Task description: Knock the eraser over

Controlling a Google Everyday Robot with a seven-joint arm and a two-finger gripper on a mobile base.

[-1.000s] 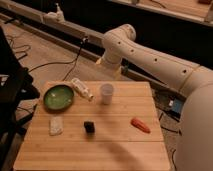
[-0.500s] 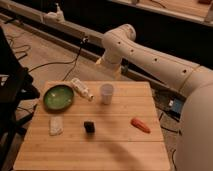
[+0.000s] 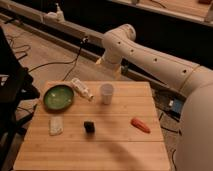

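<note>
Green bowl at back left corner, white bottle beside it, white cup near back edge, pale pad by left edge, orange carrot by right edge

change: none seen | eraser unmoved | arm unmoved | hand: in view

The thick, tubular, cream-white plastic robot arm has a bulbous rounded joint at 12 o'clock and small dark round dots along its shell. A broad pale body shell fills 4 o'clock. The end effector is in view.
</note>
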